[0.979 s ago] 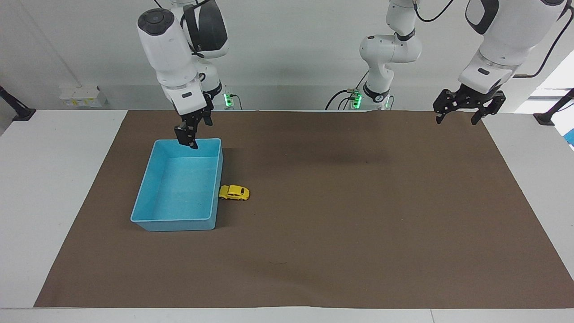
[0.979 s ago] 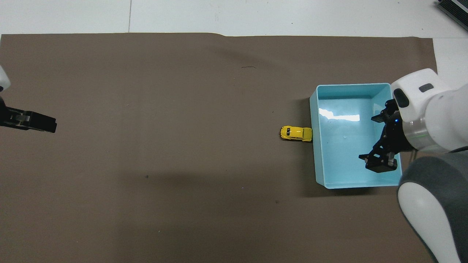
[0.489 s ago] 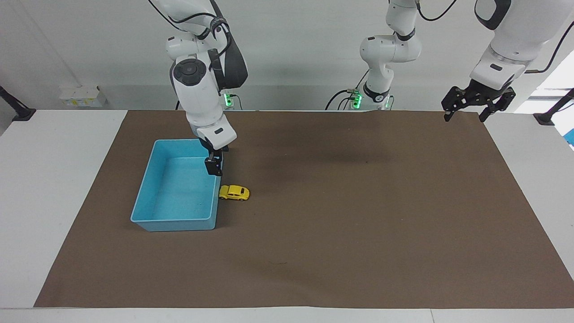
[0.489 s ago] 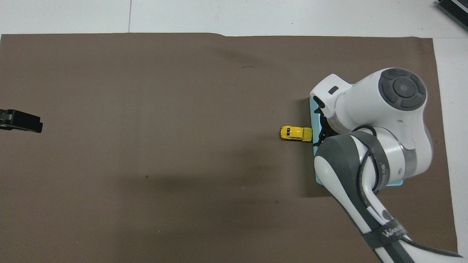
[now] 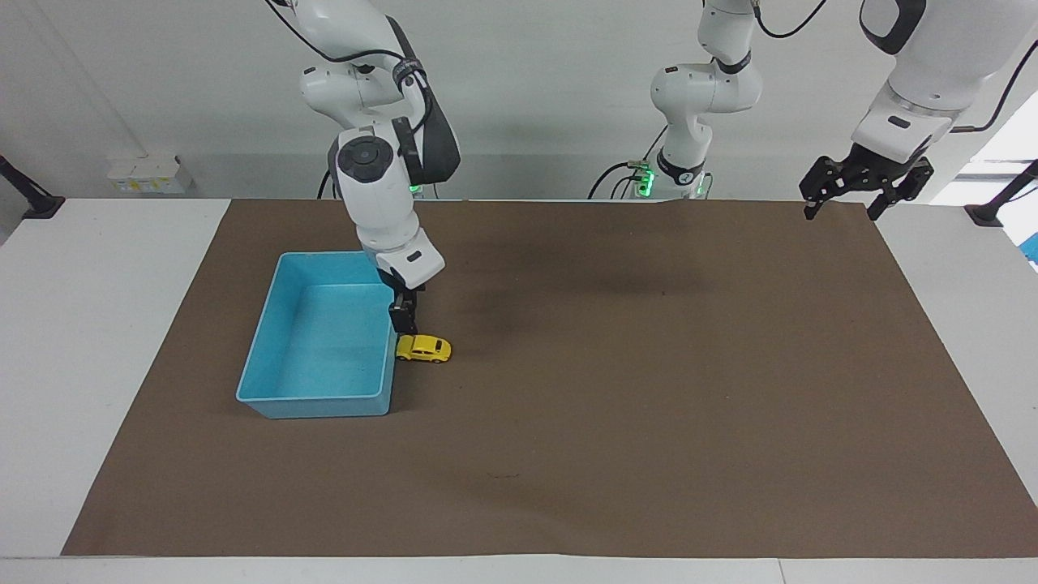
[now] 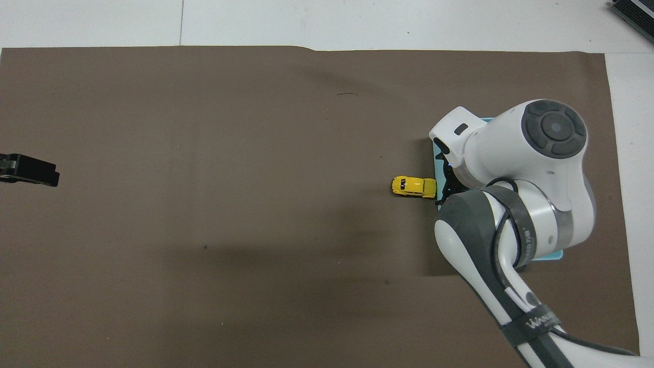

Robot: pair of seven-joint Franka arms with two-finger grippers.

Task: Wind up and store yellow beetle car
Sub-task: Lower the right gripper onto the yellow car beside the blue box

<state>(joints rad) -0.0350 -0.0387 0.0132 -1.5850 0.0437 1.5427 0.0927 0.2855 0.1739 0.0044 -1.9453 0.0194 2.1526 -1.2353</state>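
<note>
The yellow beetle car point(image 5: 423, 348) stands on the brown mat, one end against the outer side wall of the blue bin point(image 5: 324, 403), on the side toward the left arm's end of the table. It also shows in the overhead view point(image 6: 414, 186). My right gripper point(image 5: 403, 318) hangs low over the bin's side rim, just above the end of the car that meets the bin. In the overhead view the right arm covers most of the bin. My left gripper point(image 5: 864, 188) is open and empty, raised over the middle of the mat's edge at its own end, and waits.
The brown mat point(image 5: 649, 422) covers most of the white table. The bin is empty inside. The tip of the left gripper point(image 6: 30, 171) shows at the edge of the overhead view.
My right gripper has moved from over the middle of the bin, across the bin and down, to just above the car. My left gripper rose slightly toward its own end.
</note>
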